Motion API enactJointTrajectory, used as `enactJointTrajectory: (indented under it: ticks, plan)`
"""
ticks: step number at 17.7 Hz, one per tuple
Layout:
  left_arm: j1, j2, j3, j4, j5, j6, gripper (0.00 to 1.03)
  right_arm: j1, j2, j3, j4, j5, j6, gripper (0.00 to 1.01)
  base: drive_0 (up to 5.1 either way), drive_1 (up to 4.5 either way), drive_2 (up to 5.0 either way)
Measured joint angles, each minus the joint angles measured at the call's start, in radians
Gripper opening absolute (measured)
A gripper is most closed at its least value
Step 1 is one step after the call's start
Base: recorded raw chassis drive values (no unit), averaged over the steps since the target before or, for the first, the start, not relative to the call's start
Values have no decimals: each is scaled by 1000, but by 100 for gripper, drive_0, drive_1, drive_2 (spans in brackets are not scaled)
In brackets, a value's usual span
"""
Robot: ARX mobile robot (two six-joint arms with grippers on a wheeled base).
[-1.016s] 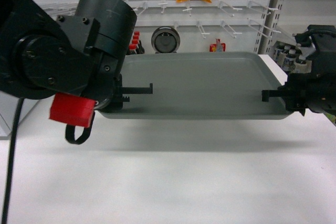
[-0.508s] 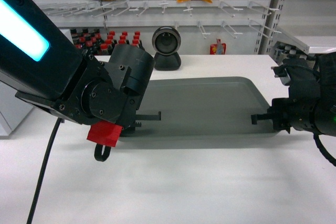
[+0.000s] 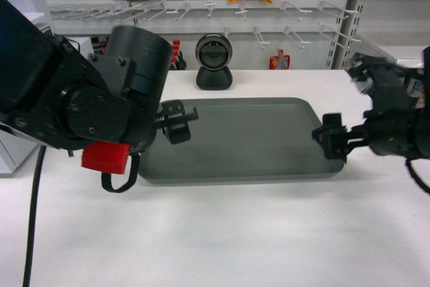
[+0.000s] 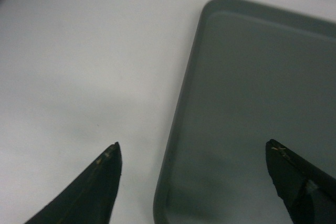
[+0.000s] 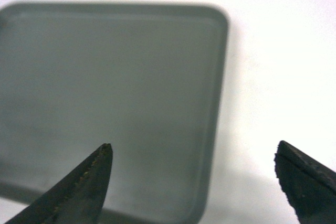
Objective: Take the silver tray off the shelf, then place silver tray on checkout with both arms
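The flat rectangular matte tray (image 3: pixel 245 139) is plain grey-green, unmarked, on a plain white tabletop (image 3: pixel 222 233). Both claws are black: left claw (image 3: pixel 180 122), right claw (image 3: pixel 329 140). A bright red block (image 3: pixel 104 156) hangs under the black left arm. The round scanner (image 3: pixel 213 62) behind is black

Silver tray (image 3: pixel 242 140) lies flat on the checkout (image 3: pixel 222 233); bare white counter all along its near side, room to pass there; left gripper (image 4: pixel 191 156) spread wide over the tray's left rim, one finger above counter, one above tray floor; right gripper (image 5: pixel 197 163) likewise spread across the right rim; black round scanner (image 3: pixel 214 61) stands just beyond the tray's far edge, blocking that side at centre; bulky left arm (image 3: pixel 87 102) fills the left approach; right arm (image 3: pixel 396 122) crowds the right edge.
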Motion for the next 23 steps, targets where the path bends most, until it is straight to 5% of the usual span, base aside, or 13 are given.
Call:
enactJointTrajectory:
  ticks: [1,2,4,5,7,10,11,15,18,19,20,23]
  plan:
    - [5,-54,-17,0,-3,-3,90,-14,-33,0,9,-2,13,97,0,0,0]
    - [16,-73,-48,187,32,39,91,-20,-54,2,14,-2,21,100,0,0,0]
    - [55,-120,-259,639,182,237,71,8,-32,-135,450,229,18,81,0,0,0]
    - [97,-166,-459,848,227,385,55,13,-61,-316,654,323,15,65,0,0,0]
    - [155,-316,-609,990,256,455,33,-6,-216,-466,741,325,15,43,0,0,0]
    - [188,-485,-802,984,327,486,0,-26,-394,-662,743,311,15,8,0,0,0]
    - [206,-524,-854,970,336,488,1,-53,-431,-716,736,275,12,1,0,0,0]
    - [251,-817,-971,838,387,488,1,-65,-669,-861,725,272,12,2,0,0,0]
    - [283,-962,-1049,752,408,488,1,-65,-824,-934,631,272,12,2,0,0,0]
    - [328,-1026,-1069,716,470,488,1,-65,-880,-938,566,272,12,2,0,0,0]
    - [356,-1081,-1086,675,472,488,1,-65,-975,-960,496,272,12,2,0,0,0]
    - [356,-1149,-1109,627,480,488,1,-65,-1080,-986,414,272,12,2,0,0,0]
